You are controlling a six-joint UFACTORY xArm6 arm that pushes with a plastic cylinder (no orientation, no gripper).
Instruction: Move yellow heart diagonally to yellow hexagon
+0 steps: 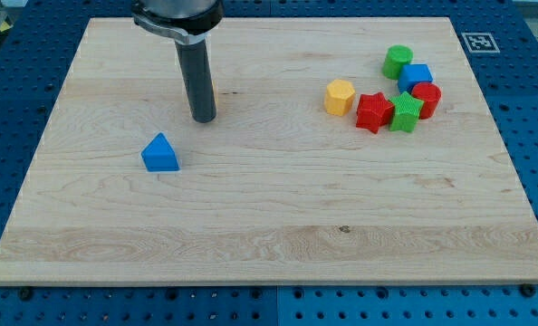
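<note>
Bench (269,226): pale wooden board, grain running across the view, resting on a blue perforated surface (523,54).
Marker (477,41): small black-and-white square tag at the board's corner, the view's top right.
Rod (198,77): straight dark cylinder, upright, descending from a dark mount at the view's top, left of centre.
My tip (204,119): lower end of the rod, at the board surface in the upper left part; touching no block.
Claw: none fitted; the arm ends in the rod, so there is no released or clenched state to record.
Blue triangular block (161,154): alone, toward the view's bottom left of my tip, near it but apart.
Yellow hexagon (340,96): upper right area, leftmost of a cluster, well apart from my tip toward the view's right.
Red star (373,112): just beside the yellow hexagon on its right; whether they touch cannot be told.
Green star (405,112): touching the red star on its right.
Red cylinder (427,98): right of the green star, against it.
Blue cube (416,77): above the green star, beside the red cylinder.
Green cylinder (398,61): topmost of the cluster, against the blue cube.
Yellow heart: almost wholly hidden behind the rod, a thin sliver showing at the rod's right edge.
</note>
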